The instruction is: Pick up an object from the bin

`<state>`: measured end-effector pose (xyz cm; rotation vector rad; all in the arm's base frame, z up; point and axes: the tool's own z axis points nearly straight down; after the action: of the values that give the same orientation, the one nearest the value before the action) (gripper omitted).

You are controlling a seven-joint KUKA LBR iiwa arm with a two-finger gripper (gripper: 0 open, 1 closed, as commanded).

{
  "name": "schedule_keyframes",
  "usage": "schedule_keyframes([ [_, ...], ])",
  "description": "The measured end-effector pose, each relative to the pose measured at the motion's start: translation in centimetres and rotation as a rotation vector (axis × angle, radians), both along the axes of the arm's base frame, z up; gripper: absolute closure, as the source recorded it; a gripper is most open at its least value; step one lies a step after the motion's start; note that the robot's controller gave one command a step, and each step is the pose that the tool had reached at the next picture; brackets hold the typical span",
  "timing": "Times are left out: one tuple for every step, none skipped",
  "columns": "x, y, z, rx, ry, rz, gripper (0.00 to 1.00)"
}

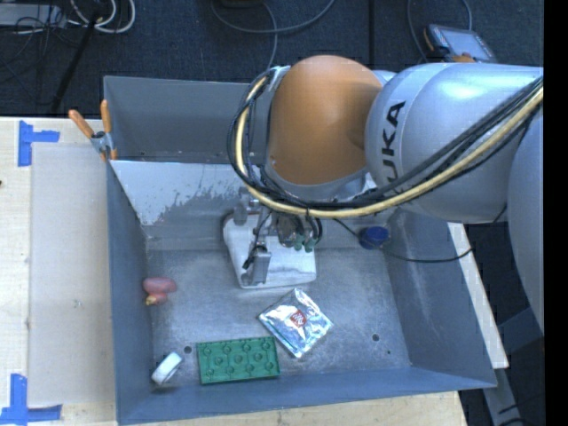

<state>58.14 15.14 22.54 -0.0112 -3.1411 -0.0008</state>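
over the grey bin (417, 327) the arm (444, 140) is reaching in, its gripper (257, 259) hanging low on a white block (288, 269) at the bin's middle — how far it is opening i cannot tell. a green studded plate (237, 360), a foil packet (295, 322) and a pink lump (160, 286) are lying apart from it.

My arm (461, 149): big rounded silver-grey shell, black KUKA lettering (393, 145) on side. Orange dome cover (319, 118) at my wrist. Black and pale-yellow cables (266, 193) loop round it. My gripper (256, 267): small, grey metal, dark parts.
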Motion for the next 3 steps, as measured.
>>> schedule_keyframes([
  [-6.4, 6.7, -7.2, -0.001, 0.011, -0.024, 0.00],
  [-7.4, -0.8, -15.5, -0.006, 0.009, -0.121, 0.00],
  [-9.5, 2.9, -15.6, 0.000, -0.002, -0.172, 0.00],
])
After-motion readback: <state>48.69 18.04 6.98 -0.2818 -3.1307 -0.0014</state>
